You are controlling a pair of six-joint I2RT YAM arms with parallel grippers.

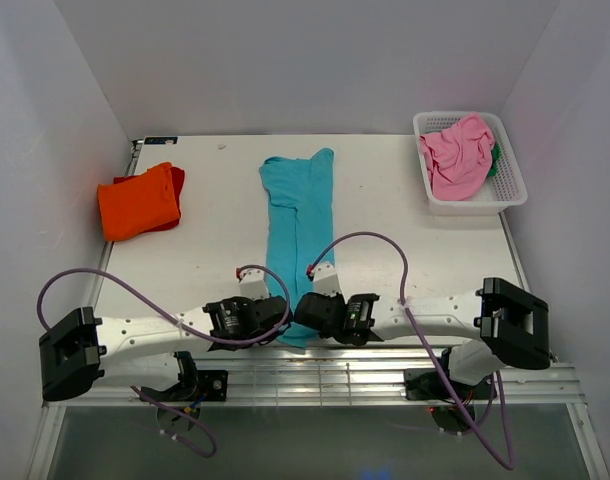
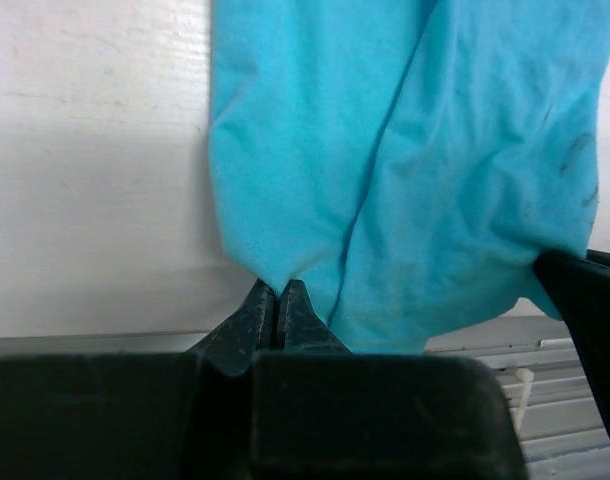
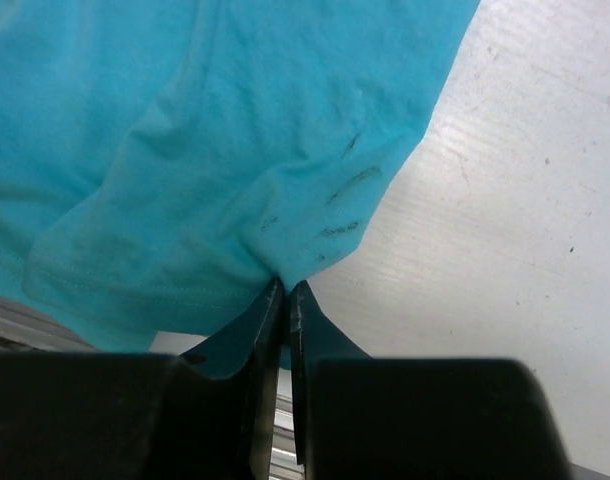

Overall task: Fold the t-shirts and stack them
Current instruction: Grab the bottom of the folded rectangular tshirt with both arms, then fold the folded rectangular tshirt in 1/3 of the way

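A teal t-shirt point(image 1: 297, 215) lies folded into a long narrow strip down the middle of the table, its near end at the table's front edge. My left gripper point(image 1: 281, 318) is shut on that end's left corner, and the cloth point(image 2: 385, 180) bunches into the closed tips point(image 2: 277, 290). My right gripper point(image 1: 303, 312) is shut on the right corner, pinching the teal cloth point(image 3: 225, 170) at its tips point(image 3: 286, 287). A folded orange t-shirt point(image 1: 138, 201) rests at the table's left. A pink t-shirt point(image 1: 457, 153) lies crumpled in the basket, with a bit of green cloth point(image 1: 494, 160) beside it.
The white lattice basket point(image 1: 509, 192) stands at the back right corner. Something red point(image 1: 177, 180) peeks out from under the orange shirt. A metal rail point(image 1: 325, 375) runs along the table's front edge under both arms. White walls enclose the table on three sides.
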